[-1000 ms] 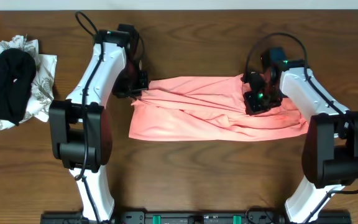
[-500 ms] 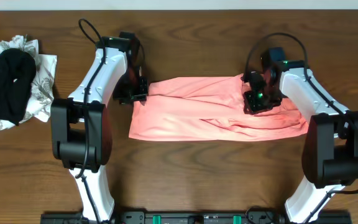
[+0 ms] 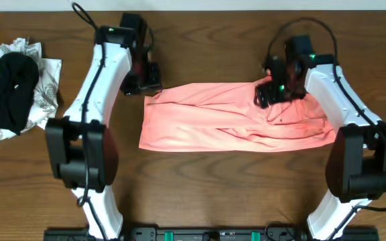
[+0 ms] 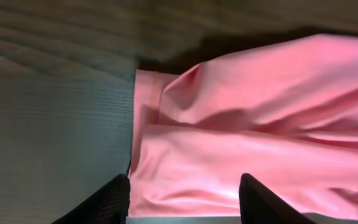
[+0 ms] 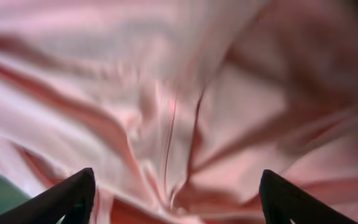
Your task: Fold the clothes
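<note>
Along T-shirt [image 3: 233, 124] far edge | left gripper [image 4: 185, 186], right gripper [image 5: 176, 186] parted | table [image 3: 200, 187] around

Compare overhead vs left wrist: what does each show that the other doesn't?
Overhead only: both arms, the right gripper over the salmon-pink T-shirt's right end, a black-and-patterned cloth pile at the table's left edge. Left wrist only: the T-shirt's stitched hem up close, the left gripper open above it. Both: the T-shirt, folded into a wrinkled band on the wooden table.
</note>
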{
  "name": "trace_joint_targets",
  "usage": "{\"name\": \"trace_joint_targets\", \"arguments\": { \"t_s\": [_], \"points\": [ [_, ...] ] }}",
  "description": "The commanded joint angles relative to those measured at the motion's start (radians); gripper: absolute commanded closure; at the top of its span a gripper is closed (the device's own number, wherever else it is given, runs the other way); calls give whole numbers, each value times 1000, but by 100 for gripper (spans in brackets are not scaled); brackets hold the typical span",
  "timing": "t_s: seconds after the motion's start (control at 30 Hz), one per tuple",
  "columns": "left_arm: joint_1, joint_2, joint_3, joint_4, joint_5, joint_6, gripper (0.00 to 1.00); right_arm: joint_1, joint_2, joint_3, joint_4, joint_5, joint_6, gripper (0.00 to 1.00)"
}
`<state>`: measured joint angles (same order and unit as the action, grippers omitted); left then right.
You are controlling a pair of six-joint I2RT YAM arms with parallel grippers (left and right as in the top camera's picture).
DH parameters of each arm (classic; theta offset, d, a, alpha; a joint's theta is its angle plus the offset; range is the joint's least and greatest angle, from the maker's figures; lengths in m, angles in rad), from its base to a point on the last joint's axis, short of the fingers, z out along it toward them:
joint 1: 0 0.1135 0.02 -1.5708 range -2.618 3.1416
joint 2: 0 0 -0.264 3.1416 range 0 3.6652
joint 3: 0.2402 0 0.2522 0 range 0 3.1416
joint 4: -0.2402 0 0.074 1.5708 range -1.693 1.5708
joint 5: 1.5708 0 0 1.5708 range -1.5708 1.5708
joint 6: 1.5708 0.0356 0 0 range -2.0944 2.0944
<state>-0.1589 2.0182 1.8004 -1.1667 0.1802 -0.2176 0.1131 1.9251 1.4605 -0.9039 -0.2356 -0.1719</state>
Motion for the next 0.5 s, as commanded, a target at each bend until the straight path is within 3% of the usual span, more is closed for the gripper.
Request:
{"name": "trace_joint_targets", "arguments": {
  "t_s": [0.0, 0.2, 0.47],
  "points": [
    [-13, -14, 18, 0, -4, -21, 43, -3, -9, 16, 31, 36, 0, 15],
    [-70, 9, -47, 42, 28, -47, 48, -11, -9, 16, 82, 244, 61, 14],
    [-150, 12, -86, 101, 32, -46, 49, -84, -8, 16, 101, 333, 301, 30]
  ]
}}
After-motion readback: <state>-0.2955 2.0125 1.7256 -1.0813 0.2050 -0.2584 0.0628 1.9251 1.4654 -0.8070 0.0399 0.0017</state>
